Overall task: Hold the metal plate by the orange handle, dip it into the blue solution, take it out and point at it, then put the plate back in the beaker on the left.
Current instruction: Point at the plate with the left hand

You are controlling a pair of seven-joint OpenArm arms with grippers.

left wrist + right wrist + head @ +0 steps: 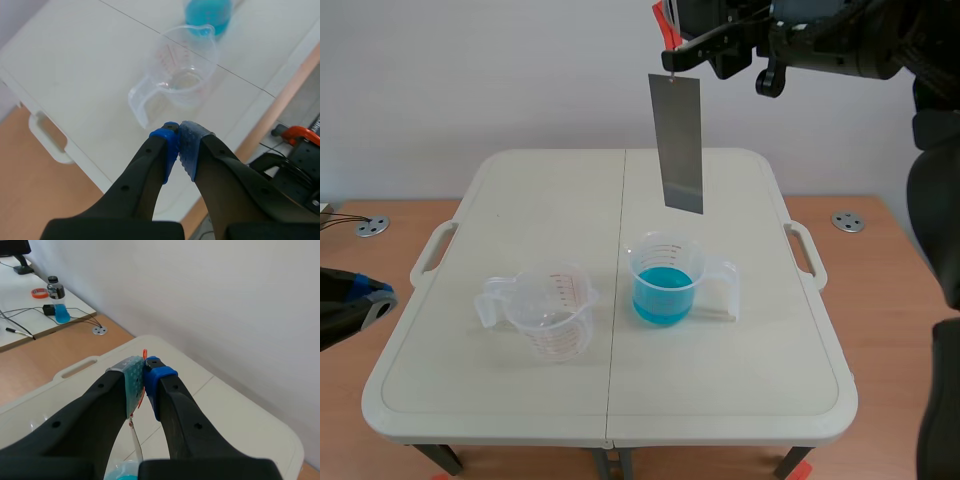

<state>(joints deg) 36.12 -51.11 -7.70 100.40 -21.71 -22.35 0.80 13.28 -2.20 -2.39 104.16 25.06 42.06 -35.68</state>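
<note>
A grey metal plate (679, 142) hangs upright from an orange handle (667, 22), high above the beaker of blue solution (665, 280). My right gripper (672, 48) is shut on the orange handle (143, 391), with the plate's top edge (135, 440) showing below its fingers. The empty clear beaker (552, 310) stands left of the blue one. My left gripper (178, 131) is shut on nothing, well above the table's left edge, with the empty beaker (182, 75) ahead of it and the blue solution (208, 15) beyond.
The white folding table (520, 180) has carry handles at both sides (432, 252) (807, 254). In the right wrist view a side desk holds a bottle (56, 289), tape roll (39, 292) and cables.
</note>
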